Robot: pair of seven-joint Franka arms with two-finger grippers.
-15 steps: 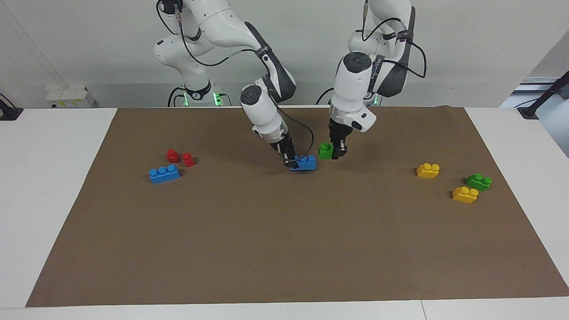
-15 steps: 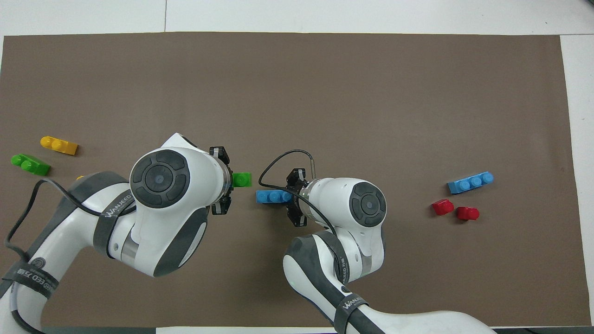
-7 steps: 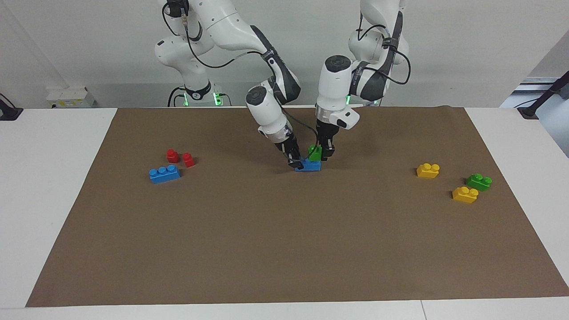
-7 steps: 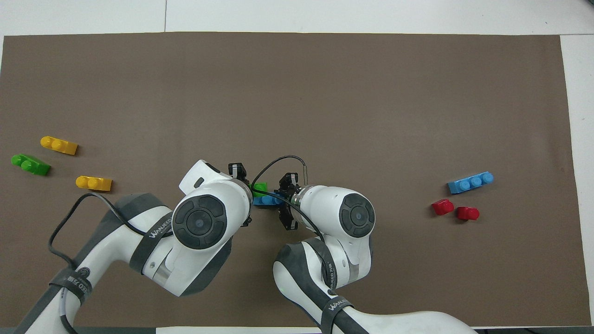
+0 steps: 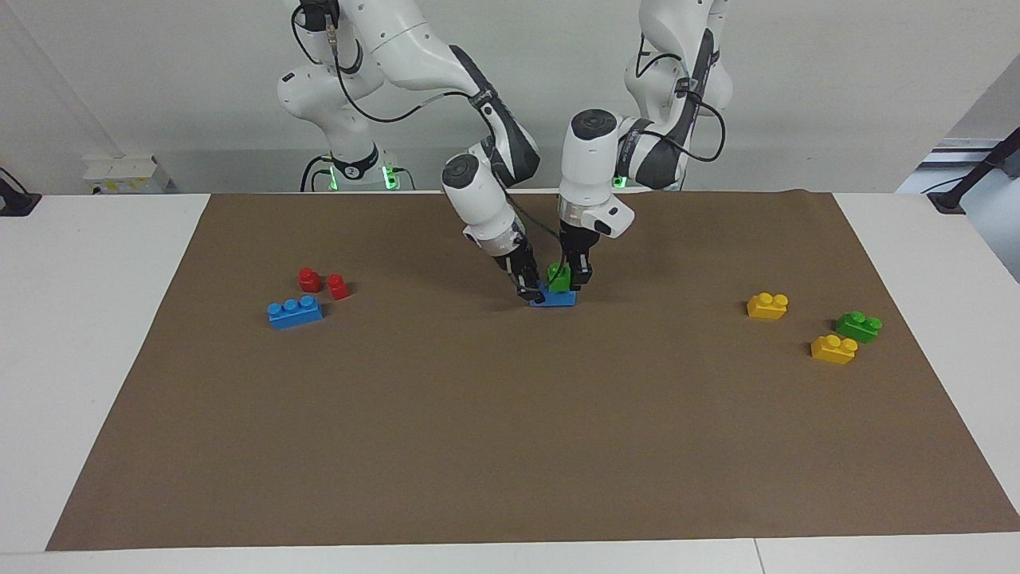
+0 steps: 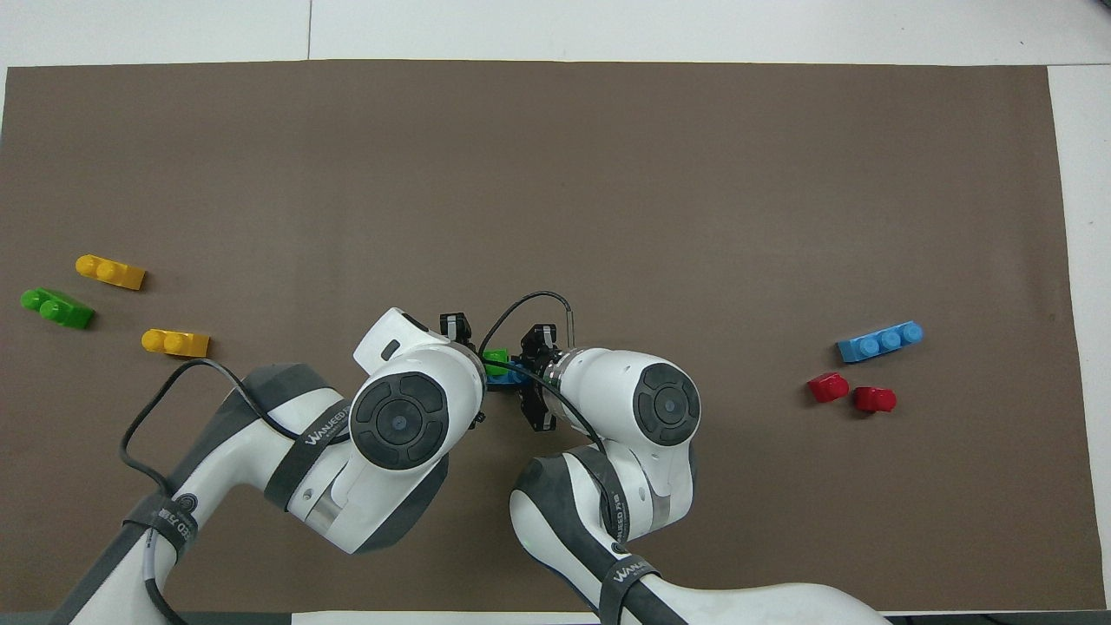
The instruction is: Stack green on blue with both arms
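My right gripper is shut on one end of a blue three-stud brick that lies low on the brown mat near the middle. My left gripper is shut on a small green brick and holds it just above that blue brick. In the overhead view the green brick shows between the left gripper and the right gripper, with only a sliver of the blue brick visible under it.
A second blue brick and two red bricks lie toward the right arm's end of the brown mat. Two yellow bricks and a second green brick lie toward the left arm's end.
My left gripper carried the green brick sideways from beside the blue brick to just above its top and lowered it. My right gripper shifted slightly with the blue brick and keeps hold of it.
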